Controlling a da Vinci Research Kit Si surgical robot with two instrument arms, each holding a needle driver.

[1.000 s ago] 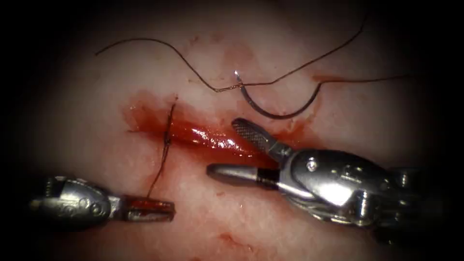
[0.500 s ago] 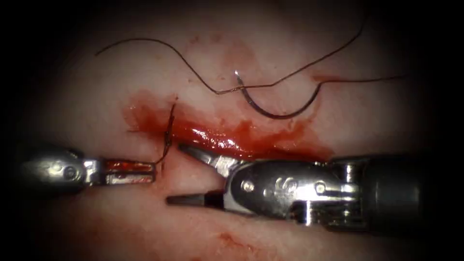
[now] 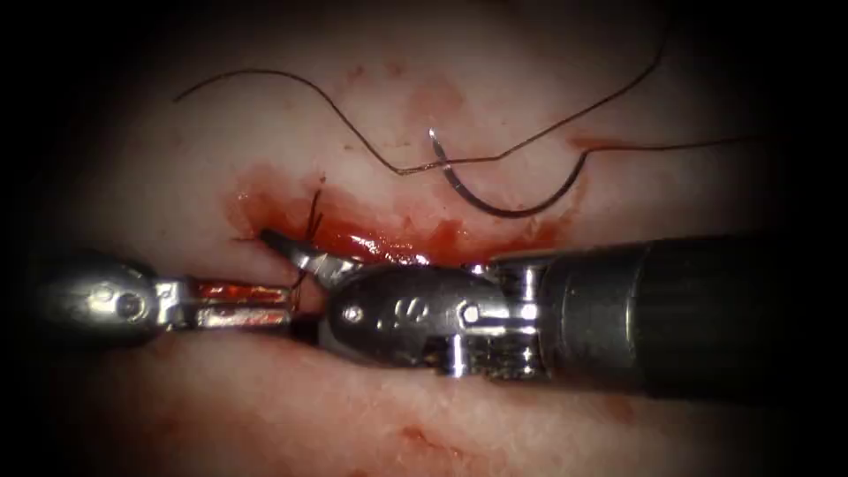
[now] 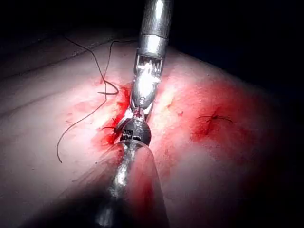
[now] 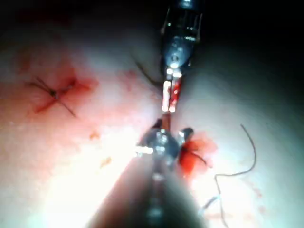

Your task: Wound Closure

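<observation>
The right tool [image 3: 296, 256] covers the lower edge of the cut [image 3: 397, 243] from the 3 o'clock side; one of its jaws is hidden, so how they stand cannot be told. The thread [image 3: 530, 137] runs into darkness toward 1 and 3 o'clock. What the left tool [image 3: 243, 305] grips is the thread tail of the stitch at the cut.

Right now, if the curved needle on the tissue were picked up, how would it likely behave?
The needle lies free on the tissue, above the cut; neither end effector holds it. It looks thin, glossy and curved: probably stiff, light, slippery, and apt to swivel. Its thread looks floppy and would likely trail.
</observation>
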